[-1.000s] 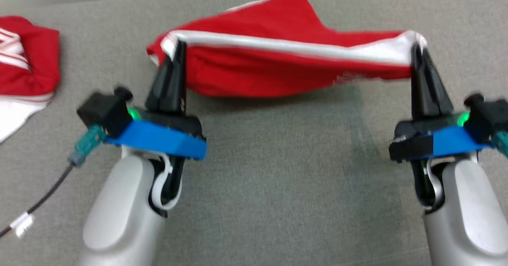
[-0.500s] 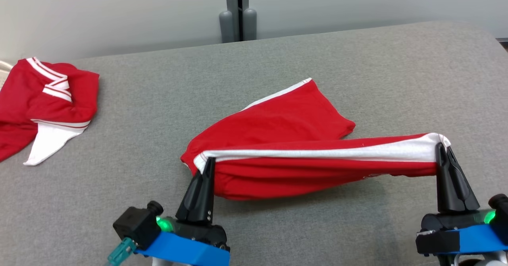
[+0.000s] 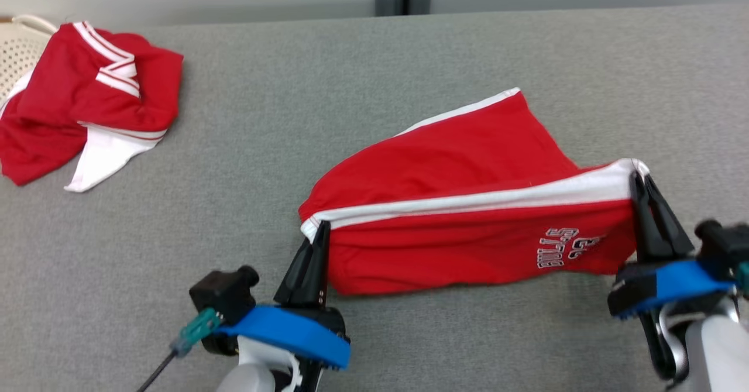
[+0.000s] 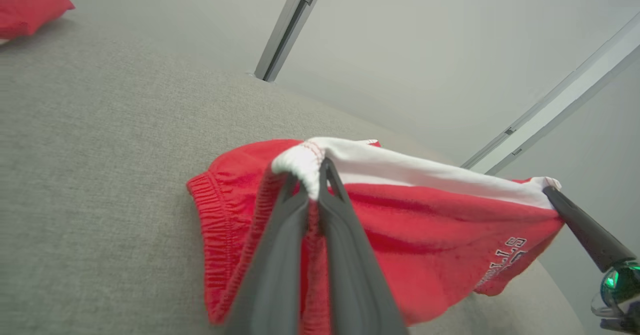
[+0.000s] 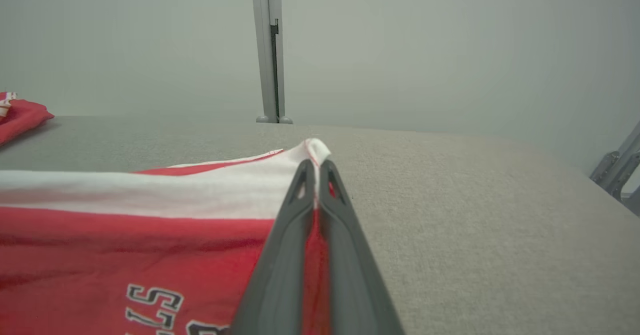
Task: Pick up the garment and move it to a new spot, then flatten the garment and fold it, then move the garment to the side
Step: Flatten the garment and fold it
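Garment (image 3: 468,228) — red shorts with a white stripe — hangs stretched between the left tool (image 3: 322,228) and right tool (image 3: 636,176) in the head view, its far part lying on the grey counter (image 3: 351,76). The left wrist view shows that tool clamped on the waistband end. The right wrist view shows its tool pinched shut on the hem corner. Likely step: flattening — next, lower it evenly and taut, then release.
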`<state>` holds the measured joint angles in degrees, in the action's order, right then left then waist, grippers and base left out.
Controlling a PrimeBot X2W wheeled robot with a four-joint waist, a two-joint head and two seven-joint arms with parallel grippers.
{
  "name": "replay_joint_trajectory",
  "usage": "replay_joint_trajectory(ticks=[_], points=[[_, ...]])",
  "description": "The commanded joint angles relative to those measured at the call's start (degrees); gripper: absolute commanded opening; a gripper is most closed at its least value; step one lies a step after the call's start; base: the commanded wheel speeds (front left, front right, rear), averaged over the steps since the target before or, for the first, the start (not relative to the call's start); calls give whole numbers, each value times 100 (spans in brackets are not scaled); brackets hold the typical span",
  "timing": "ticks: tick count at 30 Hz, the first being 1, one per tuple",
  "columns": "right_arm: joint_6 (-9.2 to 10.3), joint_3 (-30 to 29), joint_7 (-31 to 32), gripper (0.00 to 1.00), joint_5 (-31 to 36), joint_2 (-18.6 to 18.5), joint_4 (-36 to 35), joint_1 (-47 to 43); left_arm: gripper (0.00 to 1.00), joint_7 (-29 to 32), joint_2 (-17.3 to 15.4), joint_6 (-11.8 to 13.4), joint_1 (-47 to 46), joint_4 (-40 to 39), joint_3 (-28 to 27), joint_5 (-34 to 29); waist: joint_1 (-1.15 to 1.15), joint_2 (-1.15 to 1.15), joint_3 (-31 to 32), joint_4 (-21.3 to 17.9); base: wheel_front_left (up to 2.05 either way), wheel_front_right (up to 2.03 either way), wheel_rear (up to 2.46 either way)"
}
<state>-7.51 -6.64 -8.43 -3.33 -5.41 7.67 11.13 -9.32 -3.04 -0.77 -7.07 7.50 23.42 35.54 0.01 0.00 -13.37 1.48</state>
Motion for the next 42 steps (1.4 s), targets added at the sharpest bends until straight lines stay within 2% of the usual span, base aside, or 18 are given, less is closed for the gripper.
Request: replay_joint_trajectory(ticks=[1, 8, 15, 28, 29, 30, 31, 32, 33, 34, 37, 42], points=[[3, 16, 41, 0, 20, -81, 151, 255, 0, 56, -2, 81, -177, 91, 2, 69, -1, 0, -165, 149, 0, 0, 0], [3, 279, 292, 0, 213, -513, 1494, 1748, 0, 381, 12, 456, -1137, 741, 334, 555, -1, 0, -577, 465, 0, 0, 0], [3, 567, 379, 0, 317, -780, 2765, 2973, 0, 302, 12, 814, -1983, 1348, 643, 988, -1, 0, -909, 669, 0, 0, 0], [2, 769, 94, 0, 521, -858, 4579, 4185, 0, 35, 10, 978, -2738, 2044, 1331, 1672, -1, 0, -1062, 809, 0, 0, 0], [2, 774, 43, 0, 544, -861, 4678, 4228, 9, 31, 10, 977, -2782, 2103, 1401, 1670, -1, 0, -1046, 815, 0, 0, 0], [3, 785, 0, 0, 554, -860, 4776, 4261, 42, 23, 11, 976, -2828, 2151, 1482, 1616, -1, 0, -1027, 822, 0, 0, 0], [2, 793, -42, 19, 548, -850, 4872, 4292, 100, 8, 10, 990, -2854, 2205, 1545, 1599, -1, 0, -1004, 829, 0, 0, 0], [2, 836, -35, 40, 559, -833, 4996, 4316, 100, -4, 10, 982, -2879, 2255, 1603, 1557, -1, 0, -975, 835, 0, 0, 0], [2, 872, -46, 72, 565, -826, 5083, 4335, 100, -23, 10, 979, -2904, 2298, 1652, 1511, -1, 0, -945, 839, 0, 0, 0], [2, 889, -81, 100, 561, -827, 5181, 4374, 100, -51, 4, 973, -2924, 2330, 1706, 1459, -1, 0, -912, 841, 0, 0, 0], [2, 930, -125, 100, 562, -820, 5335, 4441, 100, -106, -60, 985, -2938, 2372, 1774, 1342, -1, 0, -846, 847, 0, 0, 0], [2, 1012, -303, 100, 524, -821, 5694, 4517, 100, -219, -352, 1087, -2624, 2220, 1865, 1153, -1, 0, -583, 840, 0, 0, 0]])
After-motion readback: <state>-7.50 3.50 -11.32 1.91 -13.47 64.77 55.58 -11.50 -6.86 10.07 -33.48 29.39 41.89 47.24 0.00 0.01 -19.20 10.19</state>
